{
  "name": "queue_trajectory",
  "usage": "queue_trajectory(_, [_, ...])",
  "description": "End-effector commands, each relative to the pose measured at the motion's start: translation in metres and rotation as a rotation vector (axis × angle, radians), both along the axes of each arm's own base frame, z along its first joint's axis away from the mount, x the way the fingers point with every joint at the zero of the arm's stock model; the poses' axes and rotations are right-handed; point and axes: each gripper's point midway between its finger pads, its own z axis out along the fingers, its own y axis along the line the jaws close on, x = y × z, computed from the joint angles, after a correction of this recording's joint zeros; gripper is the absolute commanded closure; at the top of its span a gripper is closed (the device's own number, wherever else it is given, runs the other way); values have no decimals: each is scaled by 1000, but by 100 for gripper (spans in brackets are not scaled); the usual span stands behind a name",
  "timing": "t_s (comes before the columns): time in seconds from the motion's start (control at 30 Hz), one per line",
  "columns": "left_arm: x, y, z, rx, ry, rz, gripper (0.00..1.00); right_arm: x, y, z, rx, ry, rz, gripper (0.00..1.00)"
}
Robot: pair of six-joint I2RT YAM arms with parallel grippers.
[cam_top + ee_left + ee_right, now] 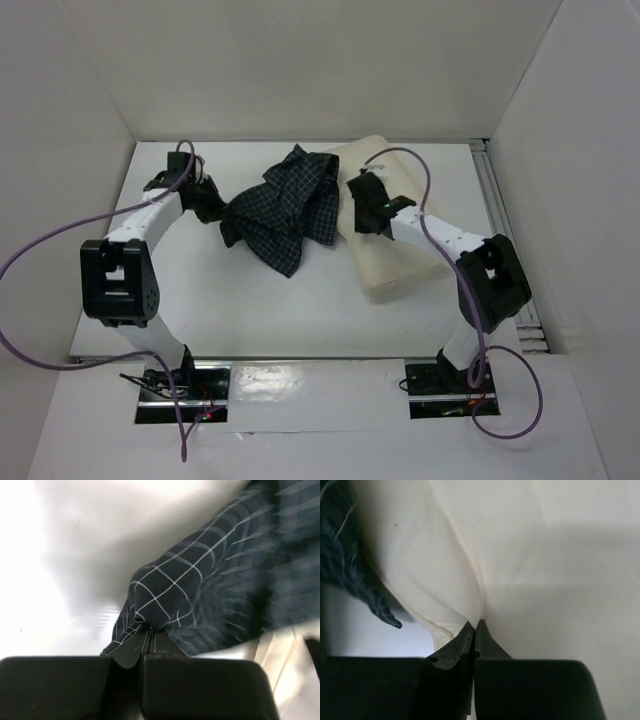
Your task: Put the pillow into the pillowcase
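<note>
Both jaws are closed: left jaws pinch a pillowcase (285,215) corner left of the pillow (385,270), right jaws pinch the pillow's edge, seen only from the wrists. Bare surface (280,320) fronts the pillow.

The pillow (385,265) is a plump, plain cream rectangle lying flat on the table (250,310), right of centre, angled from far middle to near right. The pillowcase (285,210), dark with a fine white grid check, lies crumpled just left of it, its right edge touching the pillow.
</note>
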Motion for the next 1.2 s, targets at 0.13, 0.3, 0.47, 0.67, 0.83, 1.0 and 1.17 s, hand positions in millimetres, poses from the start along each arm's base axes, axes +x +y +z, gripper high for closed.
queue_trajectory(0.13, [-10, -17, 171, -40, -408, -125, 100, 65, -96, 94, -50, -246, -267, 100])
queue_trajectory(0.3, [-54, -28, 175, -74, -423, -166, 100, 69, -71, 62, 14, -111, -158, 38])
queue_trajectory(0.47, [-72, -19, 158, -35, -378, -125, 100, 14, 43, 97, 388, -222, 134, 2])
queue_trajectory(0.67, [-69, -21, 200, -35, -467, -133, 100, -79, 161, 83, 827, -86, 500, 0])
queue_trajectory(0.83, [-75, -23, 218, -41, -492, -142, 100, -92, 205, 83, 948, -83, 598, 0])
queue_trajectory(1.0, [-83, -23, 231, -39, -519, -142, 100, -86, 248, 67, 811, -69, 604, 0])
queue_trajectory(1.17, [-87, -24, 238, -44, -534, -149, 100, -81, 261, 67, 975, -73, 568, 0])
